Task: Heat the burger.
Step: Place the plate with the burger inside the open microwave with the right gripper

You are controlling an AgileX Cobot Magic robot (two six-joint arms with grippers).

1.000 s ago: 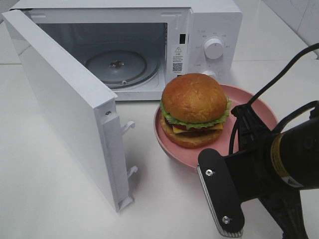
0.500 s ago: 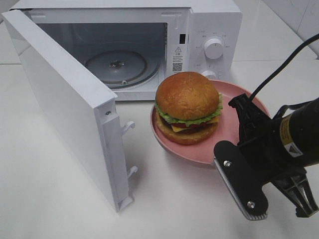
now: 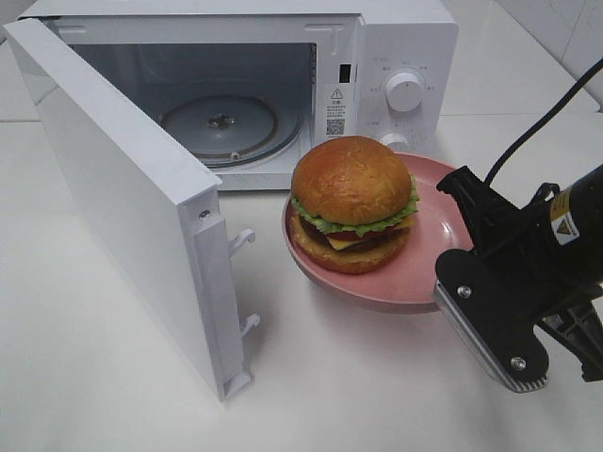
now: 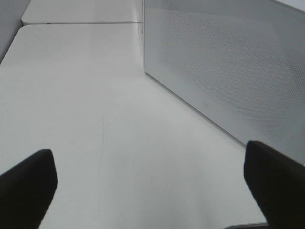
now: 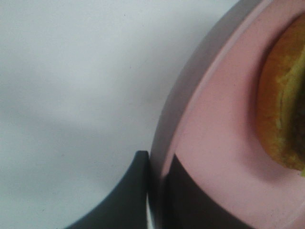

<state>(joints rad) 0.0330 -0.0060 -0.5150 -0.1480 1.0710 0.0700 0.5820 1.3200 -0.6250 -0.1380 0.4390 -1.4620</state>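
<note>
We see bright, even light and soft shadows under the plate (image 3: 443, 235) and microwave door (image 3: 122, 217); up close, the right wrist view blurs the burger (image 5: 283, 109).

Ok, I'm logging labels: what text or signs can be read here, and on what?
No wording is legible.
The sticker on the microwave front: warning triangle and QR code, print too small.
Markings around the knob: too small.
The yellow label on the right arm: blurred.
</note>
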